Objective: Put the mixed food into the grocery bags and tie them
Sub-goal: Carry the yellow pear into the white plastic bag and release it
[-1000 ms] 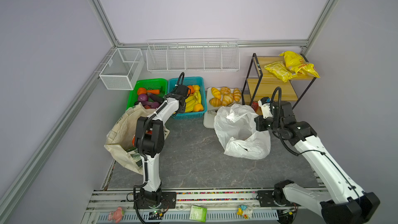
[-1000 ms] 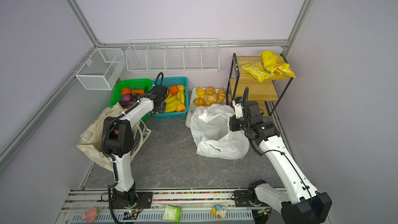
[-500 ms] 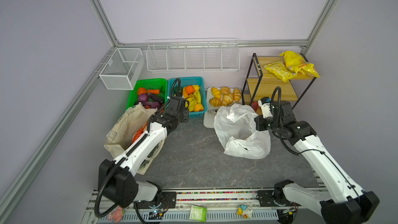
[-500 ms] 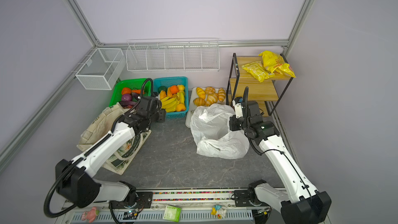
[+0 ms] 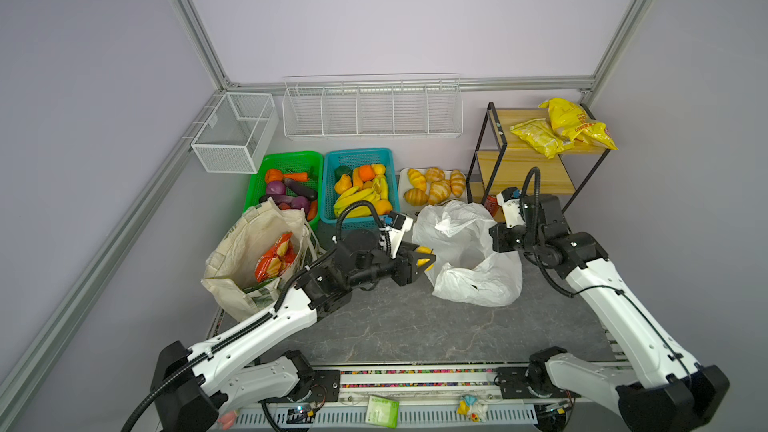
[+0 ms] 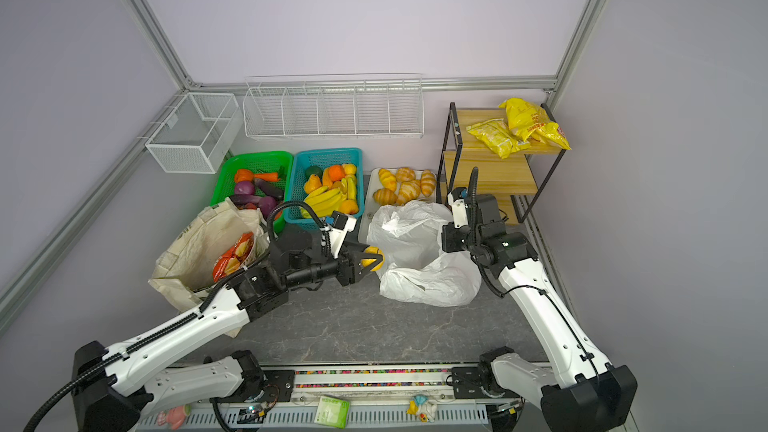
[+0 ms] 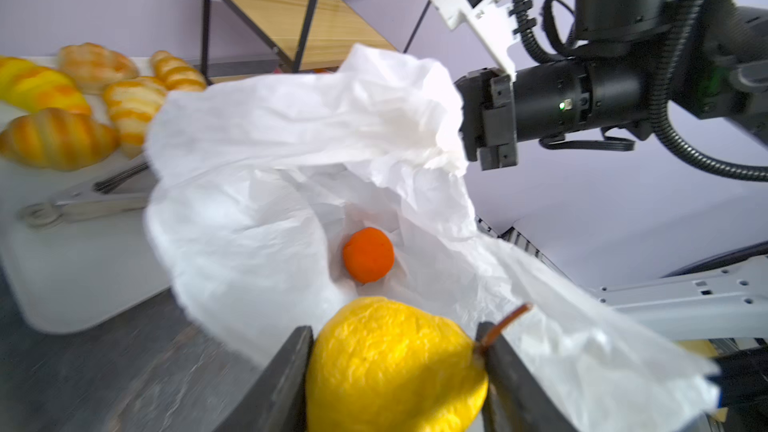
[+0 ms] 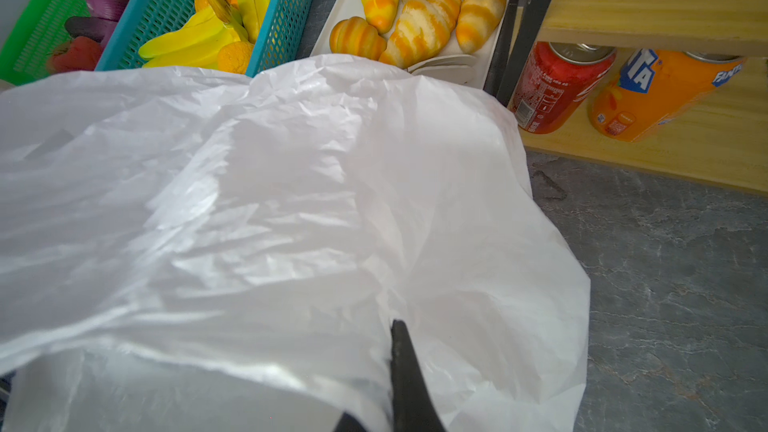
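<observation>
In both top views your left hand (image 5: 429, 258) is clamped on a yellow toy fruit (image 5: 424, 263), right at the open mouth of the white plastic bag (image 5: 473, 268). The bag lies on the table (image 5: 395, 326), just in front of the tray of croissants (image 5: 434, 187). Your right hand (image 5: 494, 238) is clenched on the bag's right rim, holding it up. To the left sits the canvas tote (image 5: 245, 243) with a red snack packet (image 5: 274, 257) inside. The print on both is too small to read. The yellow packets (image 5: 561, 128) on the shelf (image 5: 523, 160) carry red lettering you cannot make out.

From the left wrist, the yellow toy fruit (image 7: 395, 367) sits between both fingers (image 7: 282, 376), with its brown stem against one. Beyond it an orange toy fruit (image 7: 368, 254) lies inside the bag (image 7: 270, 201), and your right hand (image 7: 469, 135) pinches the raised rim.

From the right wrist, the bag's plastic (image 8: 249, 222) fills most of the view, with a dark finger (image 8: 409, 384) pressed against it. On the lowest shelf board are a red can (image 8: 561, 85), its label unreadable, and an orange can (image 8: 660, 93) marked "FANTA".
</observation>
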Motion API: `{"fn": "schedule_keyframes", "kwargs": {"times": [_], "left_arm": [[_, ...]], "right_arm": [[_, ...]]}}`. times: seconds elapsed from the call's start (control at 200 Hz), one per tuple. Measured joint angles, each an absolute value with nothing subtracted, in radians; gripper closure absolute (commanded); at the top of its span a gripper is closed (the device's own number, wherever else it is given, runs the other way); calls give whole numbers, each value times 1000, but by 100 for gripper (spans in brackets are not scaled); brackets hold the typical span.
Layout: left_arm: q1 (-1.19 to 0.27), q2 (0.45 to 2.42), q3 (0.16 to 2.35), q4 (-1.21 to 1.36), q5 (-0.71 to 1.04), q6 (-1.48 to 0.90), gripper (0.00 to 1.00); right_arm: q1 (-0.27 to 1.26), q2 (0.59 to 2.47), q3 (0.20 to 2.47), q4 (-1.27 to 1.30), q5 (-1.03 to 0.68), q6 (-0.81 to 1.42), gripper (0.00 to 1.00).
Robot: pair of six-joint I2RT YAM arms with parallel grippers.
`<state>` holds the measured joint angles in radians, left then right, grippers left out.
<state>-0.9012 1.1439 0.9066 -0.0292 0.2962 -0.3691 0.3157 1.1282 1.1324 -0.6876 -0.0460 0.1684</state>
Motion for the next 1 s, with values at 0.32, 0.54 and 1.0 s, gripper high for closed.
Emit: {"fn": "schedule_keyframes", "kwargs": {"times": [0.32, 0.54, 1.0], "left_arm": [[-918, 1529, 1040, 95, 280, -343, 50], [-957, 1745, 1118, 153, 252, -348, 34], [-951, 1709, 1111, 50, 159, -258, 19]], "right_arm": [[316, 1107, 1112, -663, -81, 192, 94], [316, 1119, 1099, -641, -110, 209, 94], [315, 1122, 1098, -638, -74, 205, 94]]}}
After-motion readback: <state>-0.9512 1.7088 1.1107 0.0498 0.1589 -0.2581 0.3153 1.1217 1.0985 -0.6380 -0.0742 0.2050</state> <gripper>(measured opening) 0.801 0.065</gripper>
